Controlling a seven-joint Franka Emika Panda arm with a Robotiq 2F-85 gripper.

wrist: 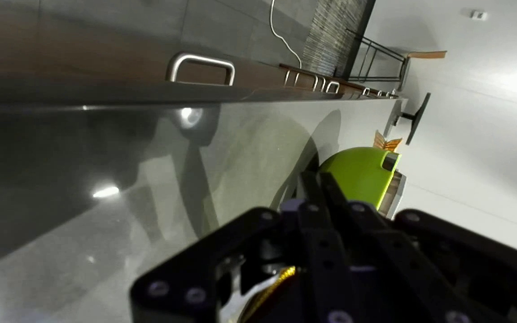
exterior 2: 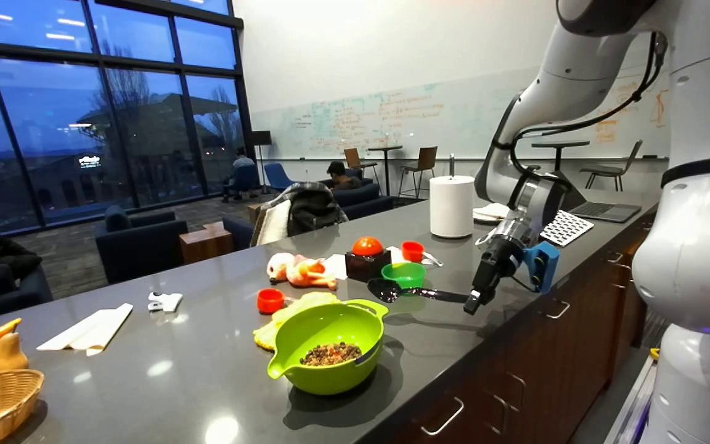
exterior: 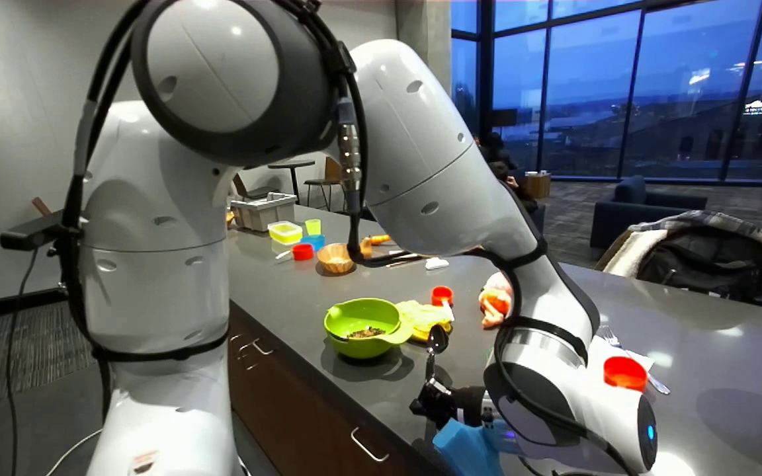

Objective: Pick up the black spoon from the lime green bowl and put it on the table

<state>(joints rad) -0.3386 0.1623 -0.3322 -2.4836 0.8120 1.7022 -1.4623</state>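
Observation:
My gripper is shut on the handle end of the black spoon and holds it over the dark grey table, its shadow lying below. In an exterior view the spoon's bowl points away from the gripper. The lime green bowl stands upright beside the spoon, apart from it, with dark peppercorn-like bits inside. The bowl also shows in an exterior view and in the wrist view. In the wrist view the fingers are nearly together and hide the spoon.
Behind the spoon lie a small green dish, a dark box with an orange ball, red cups and a yellow cloth-like item. A pink toy and a paper towel roll stand farther back. The table's front edge is near the gripper.

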